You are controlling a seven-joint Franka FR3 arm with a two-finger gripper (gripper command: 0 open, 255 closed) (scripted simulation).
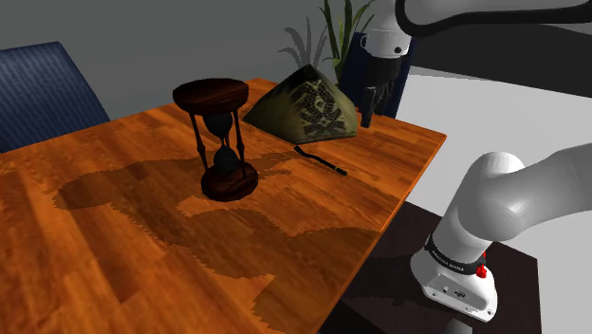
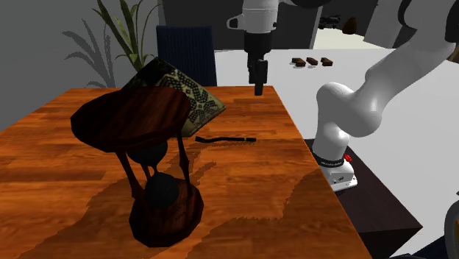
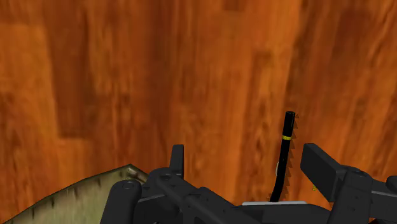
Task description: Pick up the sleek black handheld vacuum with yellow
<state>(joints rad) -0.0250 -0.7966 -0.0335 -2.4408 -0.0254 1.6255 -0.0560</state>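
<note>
Hangs the all-black gripper [image 1: 364,114], fingers [image 3: 324,168] parted and empty, above the slim black yellow-banded vacuum wand [image 1: 321,161], flat on the orange wooden counter [image 1: 95,157] just beside the olive patterned cushion [image 1: 308,109]. Seemingly leaves descent, grasp and lift all to do.

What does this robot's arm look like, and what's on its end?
The arm is glossy white, built of thick rounded segments with dark joints. Near its foot a black band carries small white lettering, beside a red spot. At its end sits an all-black gripper with two blocky fingers.
</note>
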